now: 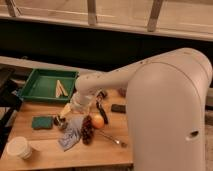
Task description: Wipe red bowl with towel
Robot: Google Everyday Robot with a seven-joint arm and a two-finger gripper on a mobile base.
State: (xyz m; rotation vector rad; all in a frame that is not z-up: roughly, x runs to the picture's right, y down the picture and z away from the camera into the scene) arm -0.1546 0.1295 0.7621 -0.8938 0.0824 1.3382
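Towel [70,136], a light blue-grey cloth, lies crumpled on the wooden table [100,156], and the gripper [66,114] hangs just over its upper edge, pointing down. The two fingers of the gripper stand wide apart and I see nothing held between them; whether a fingertip touches the cloth I cannot tell. One pale yellowish finger [65,109] shows below the round white wrist. Just beside the gripper, at the upper corner of the towel, sits a small dark object [60,122] that is too unclear to name. Further to the left in the picture a teal-green sponge [42,122] lies flat, near the towel but apart from it. At the right edge of the towel lies a dark red lumpy thing [87,131], and just beside that an orange round fruit [98,120]. A metal spoon [111,138] lies slanted to the right of both. A small black flat object [118,108] rests near the big white arm [120,77], which reaches across the table from the right. Behind the gripper a green tray [35,92] holds some pale wooden sticks [60,89]. A white cup [19,147] stands at the near left corner, well apart from the towel. The red bowl I cannot make out; the arm covers the table behind the wrist.
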